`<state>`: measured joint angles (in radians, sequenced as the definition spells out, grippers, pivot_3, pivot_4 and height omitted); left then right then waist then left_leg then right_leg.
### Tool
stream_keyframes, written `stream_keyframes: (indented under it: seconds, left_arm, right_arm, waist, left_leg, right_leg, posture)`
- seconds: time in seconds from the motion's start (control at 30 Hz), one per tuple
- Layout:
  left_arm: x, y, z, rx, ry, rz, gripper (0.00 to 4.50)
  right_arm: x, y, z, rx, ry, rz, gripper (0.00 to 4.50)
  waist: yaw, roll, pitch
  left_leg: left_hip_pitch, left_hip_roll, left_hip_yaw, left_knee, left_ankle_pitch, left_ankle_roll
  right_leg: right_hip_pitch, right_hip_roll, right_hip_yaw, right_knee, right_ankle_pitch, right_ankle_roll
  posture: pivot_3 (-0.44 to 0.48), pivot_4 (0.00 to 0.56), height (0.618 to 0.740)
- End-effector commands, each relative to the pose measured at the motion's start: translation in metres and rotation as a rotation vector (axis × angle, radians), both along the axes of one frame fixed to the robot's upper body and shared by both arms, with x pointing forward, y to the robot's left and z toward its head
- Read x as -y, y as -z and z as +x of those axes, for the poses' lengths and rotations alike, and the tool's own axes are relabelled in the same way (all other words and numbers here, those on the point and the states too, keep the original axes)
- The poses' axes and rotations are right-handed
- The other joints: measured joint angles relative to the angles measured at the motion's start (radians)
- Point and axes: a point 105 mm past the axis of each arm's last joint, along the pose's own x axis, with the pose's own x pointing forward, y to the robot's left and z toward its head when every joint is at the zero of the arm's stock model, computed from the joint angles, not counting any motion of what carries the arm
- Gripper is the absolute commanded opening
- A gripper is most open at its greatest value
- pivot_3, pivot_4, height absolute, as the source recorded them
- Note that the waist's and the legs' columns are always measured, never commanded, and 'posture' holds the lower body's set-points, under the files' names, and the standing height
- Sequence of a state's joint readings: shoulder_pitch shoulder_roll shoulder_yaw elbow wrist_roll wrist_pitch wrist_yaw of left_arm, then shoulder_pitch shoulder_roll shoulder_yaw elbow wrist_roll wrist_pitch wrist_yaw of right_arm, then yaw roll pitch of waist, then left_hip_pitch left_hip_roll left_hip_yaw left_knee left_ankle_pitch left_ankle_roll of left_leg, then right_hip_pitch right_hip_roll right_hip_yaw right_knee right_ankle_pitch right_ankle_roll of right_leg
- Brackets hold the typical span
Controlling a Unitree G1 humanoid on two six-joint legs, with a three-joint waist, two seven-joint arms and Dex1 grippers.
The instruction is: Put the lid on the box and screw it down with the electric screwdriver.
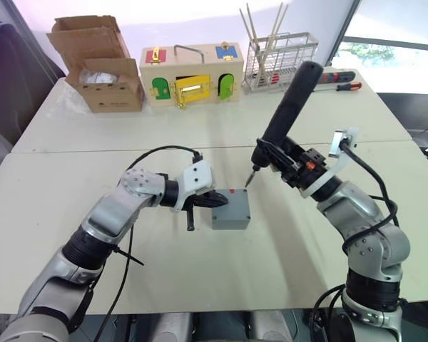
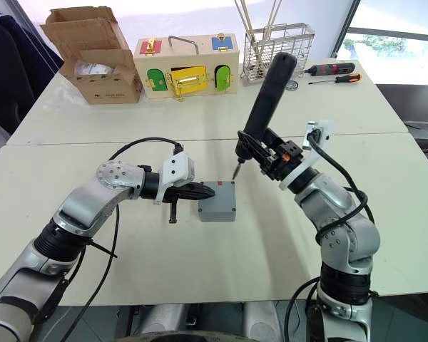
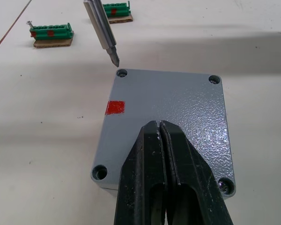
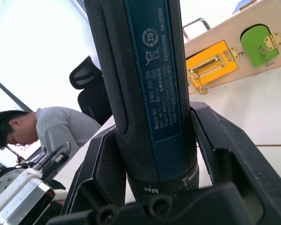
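Lid seated on box mid-counter; left end effector, fingers closed, presses on lid; right end effector grips electric screwdriver, bit just above lid's corner hole.

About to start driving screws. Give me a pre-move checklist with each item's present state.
1. Lid seated on the box: ok, it looks flush.
2. Left gripper steadying the lid: ok, shut fingers rest on top.
3. Electric screwdriver held in the right gripper: ok, clamped.
4. Bit lined up with the corner hole: not ok, the tip hangs just off it.
5. Screws in the corner holes: cannot tell.
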<state>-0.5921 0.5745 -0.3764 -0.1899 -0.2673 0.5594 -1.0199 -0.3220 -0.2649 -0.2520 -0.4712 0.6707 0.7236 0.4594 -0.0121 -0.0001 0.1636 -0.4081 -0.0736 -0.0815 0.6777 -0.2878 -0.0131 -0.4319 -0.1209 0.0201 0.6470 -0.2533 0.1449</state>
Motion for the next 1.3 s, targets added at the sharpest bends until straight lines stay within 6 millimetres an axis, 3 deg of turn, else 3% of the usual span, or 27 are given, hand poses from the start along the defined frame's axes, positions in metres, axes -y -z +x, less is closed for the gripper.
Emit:
stream_keyframes:
  seconds: [0.03, 0.87, 1.13, 1.3]
  left_arm:
    - [-0.002, 0.015, -0.001, -0.038, -0.017, 0.036, 0.0]
    - [-0.004, 0.015, -0.003, -0.03, -0.024, 0.041, 0.0]
    - [-0.003, 0.014, -0.004, -0.033, -0.023, 0.044, 0.0]
    - [-0.003, 0.013, -0.005, -0.038, -0.023, 0.047, 0.0]
  right_arm:
    - [-0.002, -0.025, -0.013, 0.101, -0.031, 0.006, 1.84]
    - [-0.003, -0.009, -0.004, 0.083, -0.002, -0.039, 1.84]
    - [-0.015, 0.004, -0.006, 0.066, -0.039, -0.088, 1.84]
    - [-0.03, 0.023, -0.015, 0.078, -0.113, -0.234, 1.84]
  waist:
    - [0.001, 0.0, 0.0]
    - [0.001, 0.0, 0.0]
    - [0.0, 0.0, 0.0]
    - [0.0, -0.001, -0.001]
  left_leg:
    - [0.0, 0.0, 0.0, 0.0, 0.0, 0.0]
    - [0.001, 0.0, 0.0, 0.0, -0.001, 0.001]
    - [0.001, 0.0, 0.0, 0.0, -0.001, 0.001]
    - [0.003, 0.0, 0.0, 0.0, -0.002, 0.003]
  right_leg:
    - [0.0, 0.0, 0.0, 0.0, 0.0, 0.0]
    - [0.001, 0.0, 0.0, 0.0, 0.0, 0.0]
    - [0.001, 0.0, 0.0, 0.0, 0.0, 0.0]
    - [0.004, 0.0, 0.0, -0.001, 0.0, 0.0]
  posture:
    - [0.0, 0.15, 0.73]
    - [0.0, 0.15, 0.73]
    - [0.0, 0.15, 0.73]
    - [0.0, 0.15, 0.73]
